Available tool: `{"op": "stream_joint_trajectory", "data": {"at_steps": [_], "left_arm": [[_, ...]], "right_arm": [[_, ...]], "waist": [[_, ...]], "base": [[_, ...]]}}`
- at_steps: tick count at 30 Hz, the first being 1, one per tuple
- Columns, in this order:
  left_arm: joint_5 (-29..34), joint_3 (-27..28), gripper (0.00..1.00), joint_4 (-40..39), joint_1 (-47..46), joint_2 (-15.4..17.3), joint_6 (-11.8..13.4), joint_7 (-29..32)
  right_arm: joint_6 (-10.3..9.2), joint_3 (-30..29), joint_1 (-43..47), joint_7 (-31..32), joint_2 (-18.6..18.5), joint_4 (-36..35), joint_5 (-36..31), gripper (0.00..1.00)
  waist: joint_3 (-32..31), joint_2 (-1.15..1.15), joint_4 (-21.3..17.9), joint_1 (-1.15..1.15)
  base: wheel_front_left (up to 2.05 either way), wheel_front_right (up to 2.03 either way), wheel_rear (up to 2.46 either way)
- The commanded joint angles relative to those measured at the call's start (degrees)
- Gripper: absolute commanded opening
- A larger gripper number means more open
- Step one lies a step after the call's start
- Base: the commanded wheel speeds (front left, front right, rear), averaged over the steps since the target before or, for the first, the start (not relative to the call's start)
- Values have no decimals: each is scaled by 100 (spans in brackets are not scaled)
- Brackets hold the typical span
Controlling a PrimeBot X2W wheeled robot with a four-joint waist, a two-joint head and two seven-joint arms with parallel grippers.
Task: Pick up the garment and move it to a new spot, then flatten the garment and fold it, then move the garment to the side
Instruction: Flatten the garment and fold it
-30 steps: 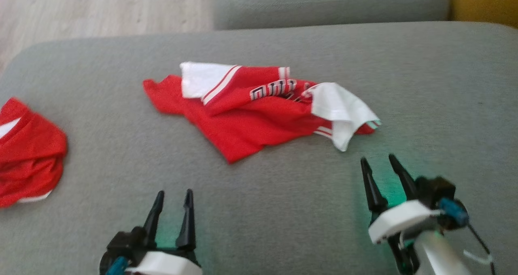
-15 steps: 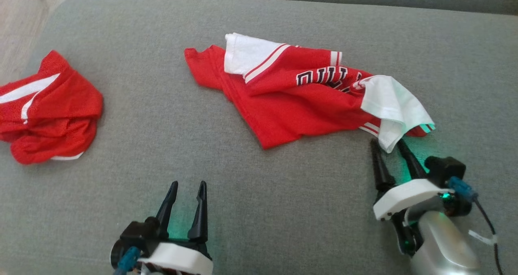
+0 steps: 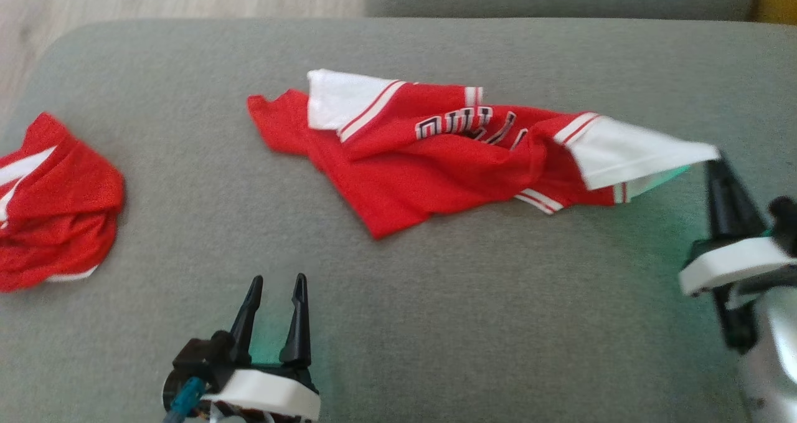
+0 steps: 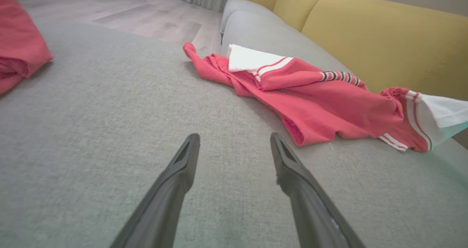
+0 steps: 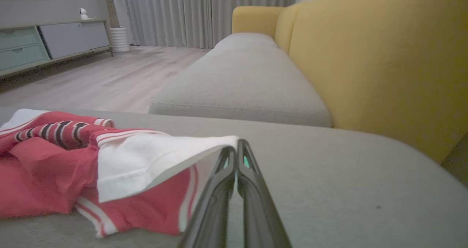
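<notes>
1. Left gripper (image 3: 279,278), its dark fingers spread, sits over the near edge of the grey fabric sofa cushion (image 3: 473,323).
2. Right gripper (image 3: 716,161), at the cushion's right side, pinches the white sleeve corner of the crumpled red-and-white jersey garment (image 3: 436,167).
3. The garment lies mid-cushion.

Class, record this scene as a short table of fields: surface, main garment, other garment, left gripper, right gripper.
surface: grey sofa cushion
main garment: red and white jersey, crumpled, mid-cushion
other garment: red garment, bunched at the robot's left
left gripper: open, holding nothing, over bare cushion
right gripper: shut on the jersey's white sleeve, its edge raised off the cushion
</notes>
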Motion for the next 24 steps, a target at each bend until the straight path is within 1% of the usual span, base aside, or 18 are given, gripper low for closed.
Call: {"op": "stream_joint_trajectory", "data": {"at_steps": [1, 4, 5, 6, 9, 12, 17, 24], "left_arm": [[-24, 153, 100, -168, -111, 7, -6, -30], [-46, 132, 100, -123, -68, 7, -19, -30], [-58, 124, 100, -108, -56, 7, -16, -30], [-72, 118, 100, -91, -44, 7, -11, -30], [-111, 103, 100, -44, -11, 7, 2, -30], [-126, 119, 100, -10, 25, 7, 0, -30], [-110, 155, 100, 26, 40, 7, -8, -30], [-94, 134, 100, 74, -118, 7, -28, -30]], "right_arm": [[-4, 51, -11, -23, -206, -268, -107, 0], [-4, -4, 110, -23, -462, -293, -214, 0], [-4, -6, 169, -23, -522, -175, -227, 65], [-4, 12, 215, -23, -565, -70, -234, 100], [-4, -51, 413, -23, -586, 165, -273, 100], [-4, -168, 624, -23, -440, 173, -299, 100], [-4, -226, 820, -23, -113, -41, -266, 100], [-4, -190, 795, -23, 254, -461, -299, 100]], "waist": [[-151, 0, -187, 0], [-257, 0, -364, 0], [-284, 0, -401, 0], [-315, 0, -439, 0], [-397, 0, -512, 0], [-448, 0, -563, 0], [-460, 0, -610, 0], [-320, 0, -613, 0]], "base": [[0, 0, 0], [0, 0, 0], [0, 0, 0], [0, 0, 0], [0, 0, 0], [0, 0, 0], [0, 0, 0], [0, 0, 0]]}}
